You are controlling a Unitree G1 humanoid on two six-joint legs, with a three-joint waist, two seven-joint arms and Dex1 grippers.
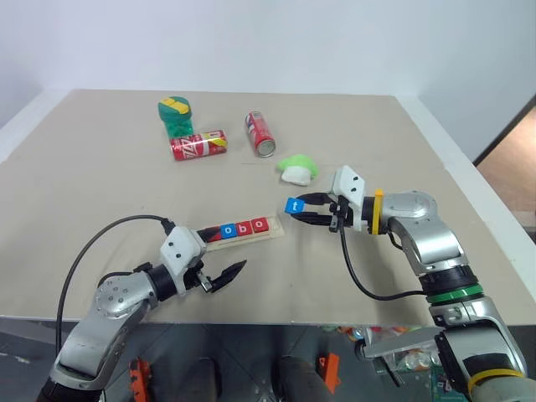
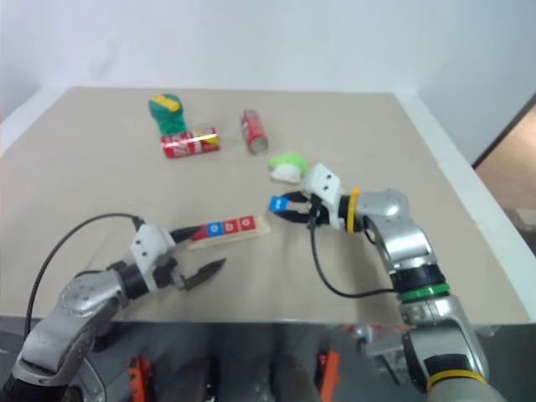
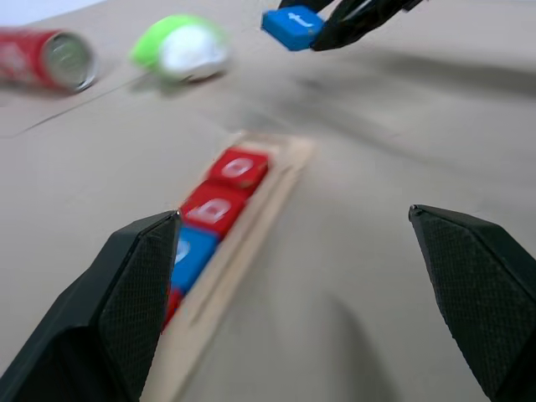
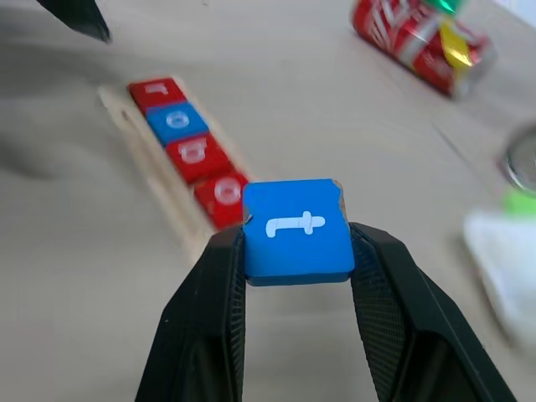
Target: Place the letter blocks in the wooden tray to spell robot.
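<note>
The wooden tray (image 1: 261, 236) lies on the table near its front edge. In its groove sit a red r (image 4: 157, 90), a blue o (image 4: 177, 121), a red b (image 4: 195, 156) and a red o (image 4: 222, 191), side by side. My right gripper (image 1: 296, 209) is shut on the blue t block (image 1: 294, 205) and holds it in the air just past the tray's right end. My left gripper (image 1: 228, 276) stands open, low over the table just in front of the tray's left part, with nothing between its fingers (image 3: 126, 310).
Farther back lie two red cans (image 1: 199, 145) (image 1: 260, 134), a green and yellow object (image 1: 175, 114) and a green and white object (image 1: 297, 167). The table's front edge runs close under both arms, and its right edge is past my right arm.
</note>
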